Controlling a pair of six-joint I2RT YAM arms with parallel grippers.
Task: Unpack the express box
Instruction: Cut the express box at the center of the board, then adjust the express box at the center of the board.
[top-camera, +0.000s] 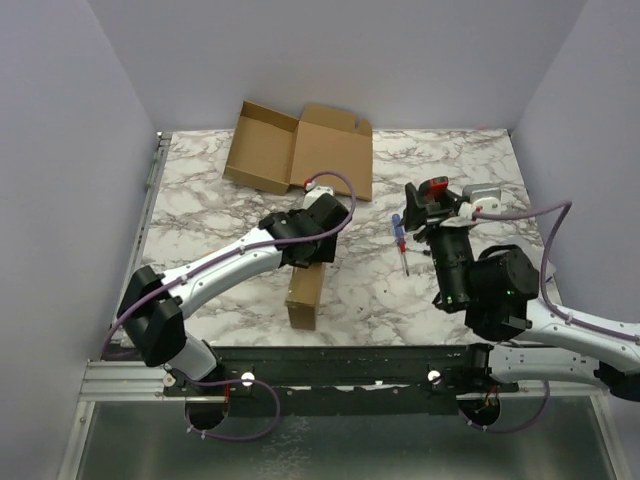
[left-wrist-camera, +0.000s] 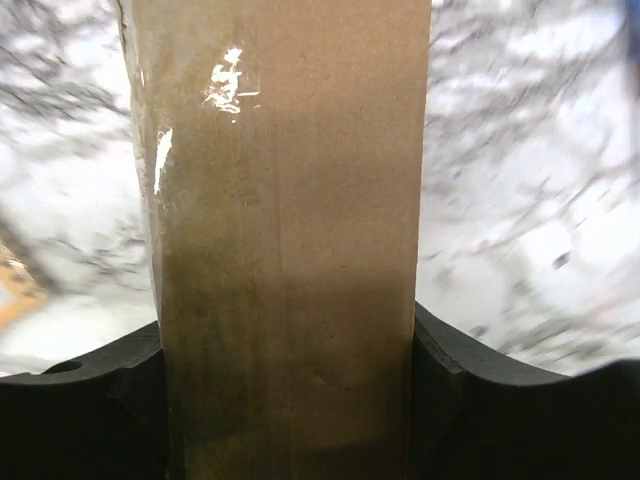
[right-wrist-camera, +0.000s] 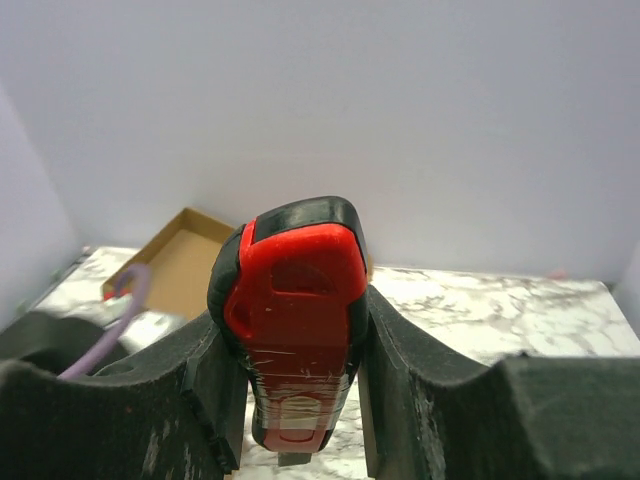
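An open brown cardboard box (top-camera: 297, 148) lies at the table's back left, flaps spread; its corner shows in the right wrist view (right-wrist-camera: 175, 262). My left gripper (top-camera: 308, 255) is shut on a long narrow cardboard box (top-camera: 306, 293), which fills the left wrist view (left-wrist-camera: 285, 240) between the black fingers (left-wrist-camera: 460, 400). My right gripper (top-camera: 432, 200) is shut on a red and black tool (right-wrist-camera: 295, 320), held up off the table. A screwdriver with a blue and red handle (top-camera: 400, 240) lies on the marble between the arms.
White marble tabletop (top-camera: 220, 200) with grey walls on three sides. A metal rail (top-camera: 150, 180) runs along the left edge. Purple cables loop off both wrists.
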